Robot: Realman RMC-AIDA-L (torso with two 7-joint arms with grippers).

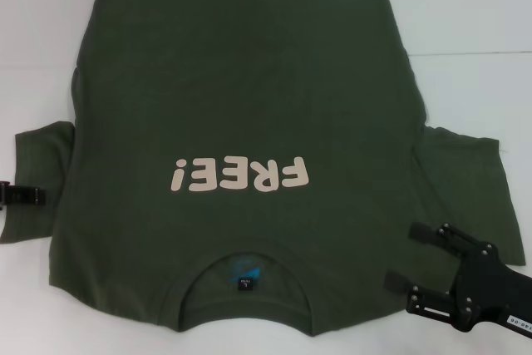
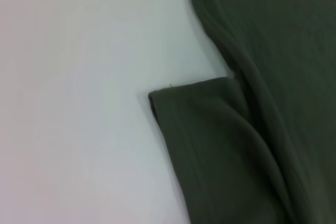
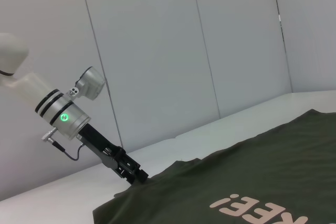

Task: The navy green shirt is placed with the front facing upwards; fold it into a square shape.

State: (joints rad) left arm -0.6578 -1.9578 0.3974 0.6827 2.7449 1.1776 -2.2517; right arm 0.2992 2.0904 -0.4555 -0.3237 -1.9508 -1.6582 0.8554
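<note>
Left gripper (image 1: pixel 33 195): at the outer edge of the shirt's left sleeve (image 1: pixel 37 180), low at the cloth in the right wrist view; only its tip enters the head view, so whether its fingers are spread or pinching the sleeve cannot be told. Navy green shirt (image 1: pixel 241 89): spread flat on the white table (image 1: pixel 465 6), front up, pale "FREE!" lettering (image 1: pixel 239 175) reading upside down, ribbed collar (image 1: pixel 241 259) nearest the robot, hem at the far side, both short sleeves out to the sides. Collar label (image 1: pixel 246 280): small, dark, blue print, unreadable. Right gripper (image 1: pixel 403 257): over the shoulder beside the right sleeve (image 1: pixel 470 180), fingers spread, nothing between them. Step in hand, judged: take both sleeves and fold them inward over the body. Advice: pinch each sleeve at its outer edge, catch both layers, lift only slightly, carry both across evenly so the side edges lie straight and parallel. Not visible: the left gripper's own fingers in its wrist view, which shows only sleeve and table.
</note>
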